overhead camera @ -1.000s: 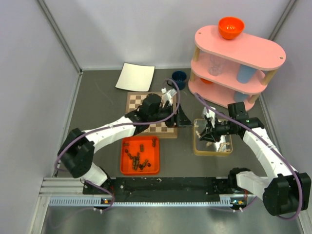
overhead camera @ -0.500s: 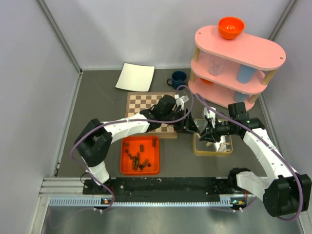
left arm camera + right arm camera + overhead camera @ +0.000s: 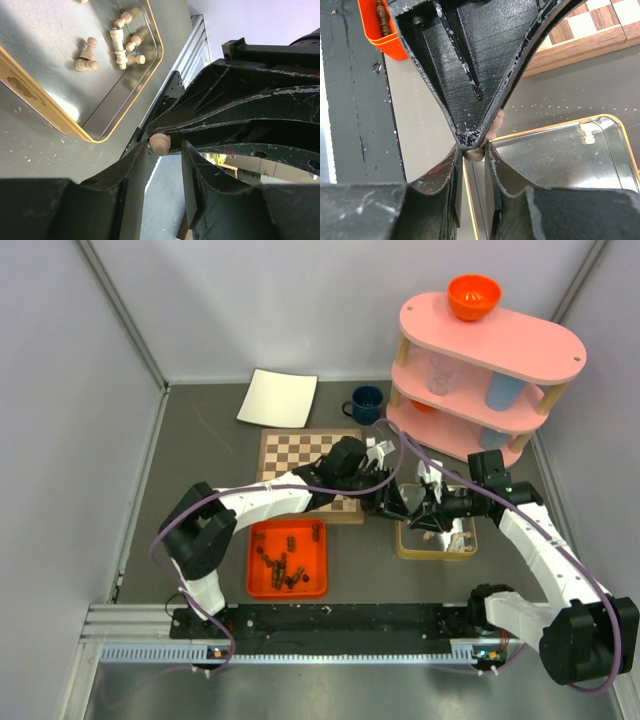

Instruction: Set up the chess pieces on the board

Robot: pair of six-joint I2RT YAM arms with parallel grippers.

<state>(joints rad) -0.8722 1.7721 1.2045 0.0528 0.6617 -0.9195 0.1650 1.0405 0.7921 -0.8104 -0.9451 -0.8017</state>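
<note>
While the dark pieces (image 3: pixel 282 565) lie heaped in the orange tray (image 3: pixel 251 560) at the near left, and no chessman can be made out on the uncovered squares of the board (image 3: pixel 285 452) just beyond it, the risk is judged to lie further right, where a hand-over appears to be under way in mid-air. The left gripper (image 3: pixel 394 504) is seen with its jaws part-way apart and a gap between them, so nothing is clamped by it. One of its fingers (image 3: pixel 135 165) is touched by the round head of a pale piece (image 3: pixel 160 143). That piece is pinched at the very tips of the right gripper (image 3: pixel 472 150), whose jaws are clenched on it, over the left edge of the tin (image 3: pixel 50 25), in which loose pale pieces (image 3: pixel 120 47) are scattered. Should the right-hand hold be let go before the left jaws are closed on both sides, the piece would probably be dropped onto the rim and bounced away across the table. The rounded head could also be squeezed out sideways, since little flat surface is offered. With the four fingers so crowded together, the piece might be knocked askew and later stood crooked on its square.
</note>
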